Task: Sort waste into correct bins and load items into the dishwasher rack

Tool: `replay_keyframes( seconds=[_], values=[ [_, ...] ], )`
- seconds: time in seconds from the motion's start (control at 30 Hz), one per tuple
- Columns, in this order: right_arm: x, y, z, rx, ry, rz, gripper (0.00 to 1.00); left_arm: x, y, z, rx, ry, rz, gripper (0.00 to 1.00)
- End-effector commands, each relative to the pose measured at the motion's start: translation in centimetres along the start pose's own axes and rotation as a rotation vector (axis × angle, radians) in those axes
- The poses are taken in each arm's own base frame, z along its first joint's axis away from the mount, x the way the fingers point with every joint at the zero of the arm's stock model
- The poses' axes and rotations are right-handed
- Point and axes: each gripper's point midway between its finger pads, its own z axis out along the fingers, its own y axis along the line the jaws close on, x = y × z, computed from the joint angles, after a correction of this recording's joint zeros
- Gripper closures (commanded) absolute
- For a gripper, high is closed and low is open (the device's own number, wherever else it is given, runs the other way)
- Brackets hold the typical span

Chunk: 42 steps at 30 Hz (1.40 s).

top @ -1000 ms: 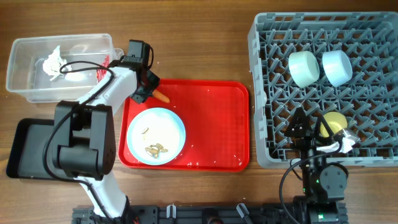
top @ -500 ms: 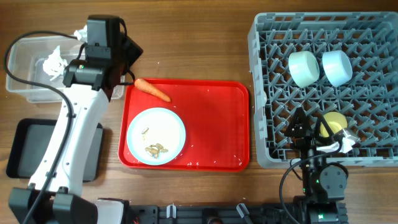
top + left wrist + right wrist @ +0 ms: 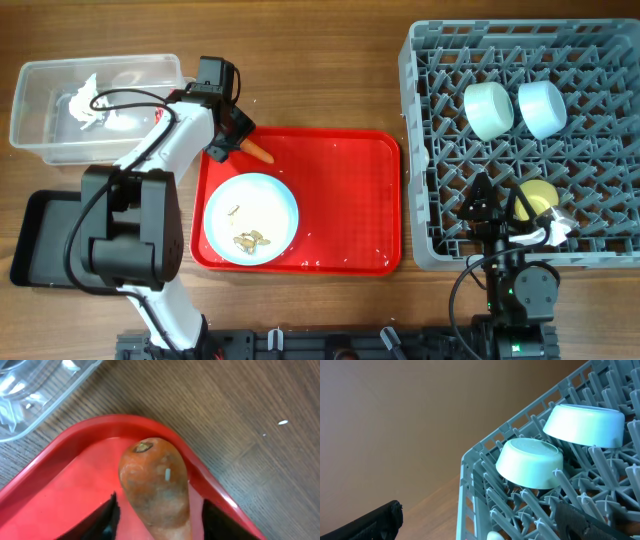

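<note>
An orange carrot piece (image 3: pixel 260 153) lies in the far left corner of the red tray (image 3: pixel 340 160). My left gripper (image 3: pixel 233 140) is open, with a finger on each side of the carrot's thick end (image 3: pixel 154 482) and a gap on both sides (image 3: pixel 157 515). The clear tub (image 3: pixel 60 150) holds crumpled white tissue (image 3: pixel 84 102). The black tray (image 3: pixel 40 235) lies in front of it. The pale blue plate (image 3: pixel 251 205) carries brownish scraps (image 3: pixel 250 239). My right gripper (image 3: pixel 497 207) is open (image 3: pixel 480 522) at the grey rack's (image 3: pixel 425 150) front edge.
In the rack, a mint green bowl (image 3: pixel 488 109) and a light blue bowl (image 3: pixel 541 106) sit upside down, and both show in the right wrist view (image 3: pixel 530 462). A yellow cup (image 3: pixel 538 195) and a white spoon (image 3: pixel 553 231) lie near my right gripper.
Half a second ago my left gripper was raised over the tub's right end. It has come back down to the carrot's thick end. The right arm has not moved.
</note>
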Motion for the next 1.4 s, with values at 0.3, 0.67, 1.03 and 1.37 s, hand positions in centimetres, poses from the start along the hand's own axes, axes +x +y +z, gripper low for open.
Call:
replay_keyframes(
  seconds=[0.3,0.67,1.03,1.37],
  values=[
    [-0.1,0.2,0.0,-0.012,-0.003,0.011,0.0,-0.4,-1.2,-0.9,0.041,-0.003,-0.002,0.74],
    [-0.1,0.2,0.0,-0.012,-0.003,0.012,0.0,-6.2,-1.9,-18.3,0.261,-0.4,-0.011,0.71],
    [-0.1,0.2,0.0,-0.012,-0.003,0.011,0.0,-4.5,18.1,-23.4,-0.099,-0.299,-0.385,0.88],
    [-0.1,0.2,0.0,-0.012,-0.003,0.011,0.0,-1.3,30.3,-13.9,-0.319,-0.222,-0.708,0.32]
  ],
)
